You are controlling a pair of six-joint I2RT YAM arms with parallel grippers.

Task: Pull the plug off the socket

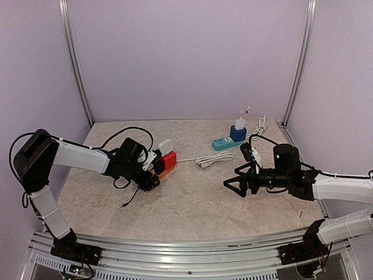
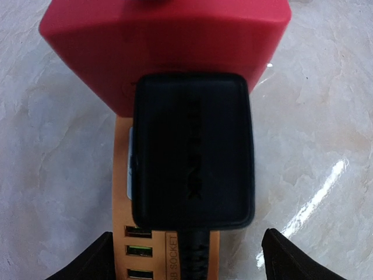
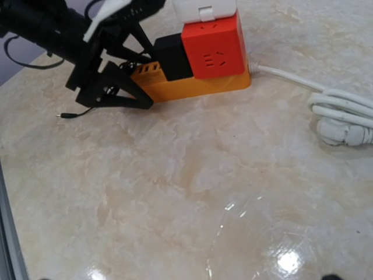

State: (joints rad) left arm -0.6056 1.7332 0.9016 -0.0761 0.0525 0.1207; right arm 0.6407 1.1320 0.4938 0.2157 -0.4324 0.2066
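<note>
A black plug [image 2: 192, 151] sits in an orange power strip [image 2: 121, 198], just in front of a red cube adapter [image 2: 163, 41]. My left gripper [image 2: 186, 262] is open, one fingertip on each side of the plug's cable, touching nothing. In the top view the left gripper [image 1: 152, 175] is at the strip's near end, beside the red adapter [image 1: 169, 159]. The right wrist view shows the black plug [image 3: 173, 57], the strip [image 3: 198, 87] and the left gripper [image 3: 143, 81]. My right gripper [image 1: 235, 184] is open and empty, well right of the strip.
A white plug [image 1: 165, 144] sits on the red adapter. A coiled white cable [image 1: 213, 159] lies mid-table. A teal power strip [image 1: 221, 143] with a blue cube adapter and a white plug on top stands at the back right. A thin black lead [image 1: 129, 198] trails left.
</note>
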